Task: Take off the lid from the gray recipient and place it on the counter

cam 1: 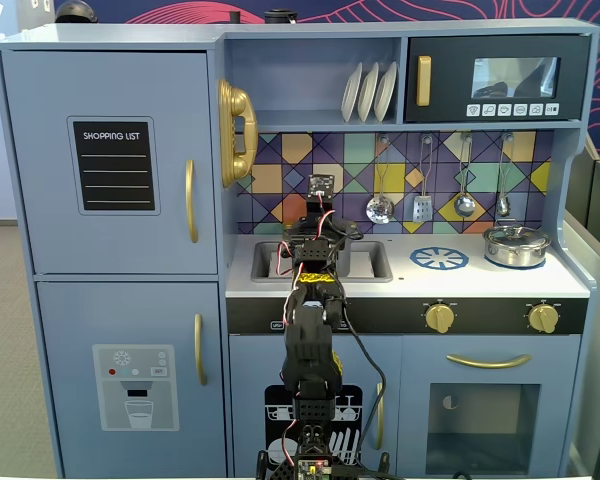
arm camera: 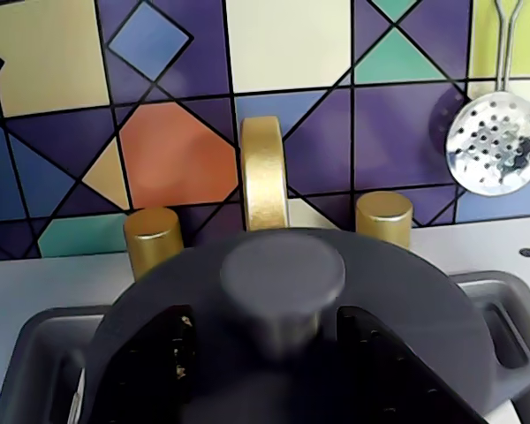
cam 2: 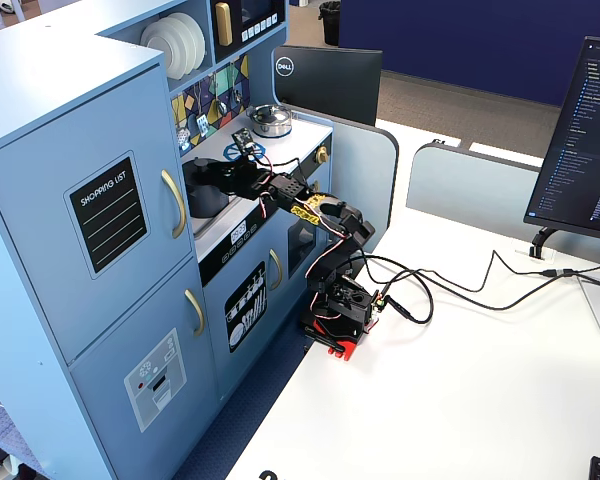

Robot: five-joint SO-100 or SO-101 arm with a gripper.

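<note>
Sink basin [cam 1: 365,262] in the white bench [cam 1: 410,280] is where the arm reaches in a fixed view, stretched up from its base at the bottom edge and covering most of the basin's middle. The lid [arm camera: 291,318], matte dark gray with a round central knob, fills the lower half of the wrist view. It sits over the gray recipient [cam 2: 206,196], which stands in the sink; much of the pot's dark gray side shows in a fixed view from the side, below and beyond the gripper's fingers.

The tool [arm camera: 278,353] straddles the knob: dark finger parts show on either side of it in the wrist view, close against it. Whether they actually clamp the knob or only flank it cannot be told from these views.

Behind the lid in the wrist view rises a gold faucet [arm camera: 264,172] between two gold tap knobs [arm camera: 152,240], against the coloured tile backsplash [arm camera: 168,97]. A perforated silver skimmer [arm camera: 495,141] hangs on the wall at the right of that view.

To the right of the sink in a fixed view, the bench carries a printed blue burner [cam 1: 439,258], and further right stands a shiny silver pot [cam 1: 516,245] with its own lid on. White plates [cam 1: 368,92] stand upright on the shelf above.
</note>
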